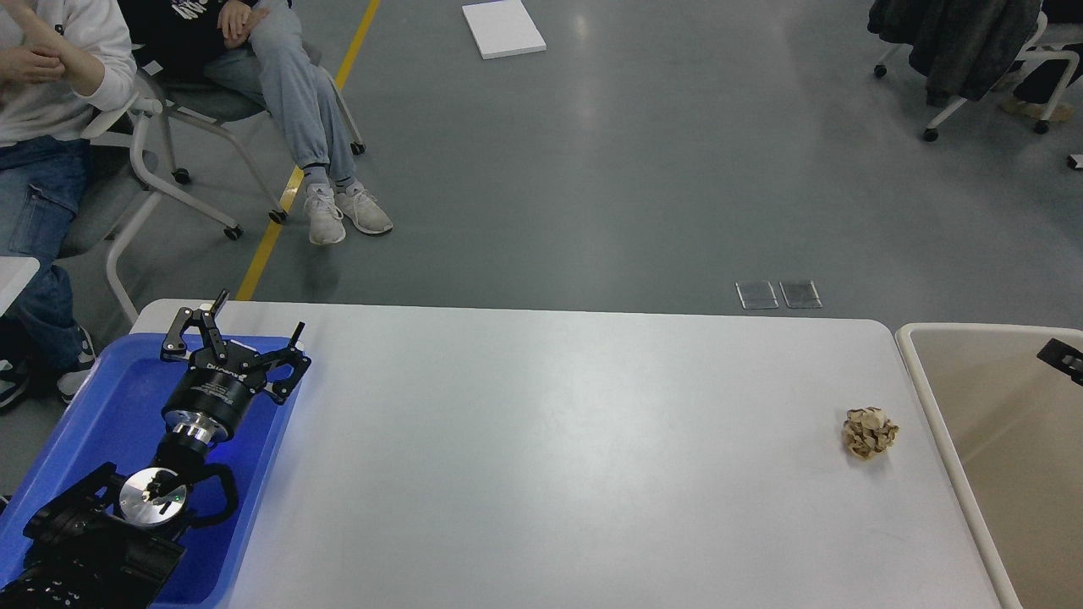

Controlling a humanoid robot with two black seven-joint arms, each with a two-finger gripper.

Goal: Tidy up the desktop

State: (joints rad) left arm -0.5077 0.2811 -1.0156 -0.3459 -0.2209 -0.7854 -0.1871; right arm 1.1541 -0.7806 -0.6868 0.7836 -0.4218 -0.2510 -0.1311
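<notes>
My left end effector point(254, 317) hangs over the far end of the blue tray point(93, 423) at the bench's point(550, 457) left edge, its two fingers spread apart with nothing between them. A crumpled ball of brown paper point(870, 432) lies alone near the bench's right side, just beside the beige bin point(948, 440). Only a small black tip of my right end effector point(1062, 355) shows over that bin.

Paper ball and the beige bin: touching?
Apart. The head view shows a strip of bare desktop between the paper ball and the bin's rim.
</notes>
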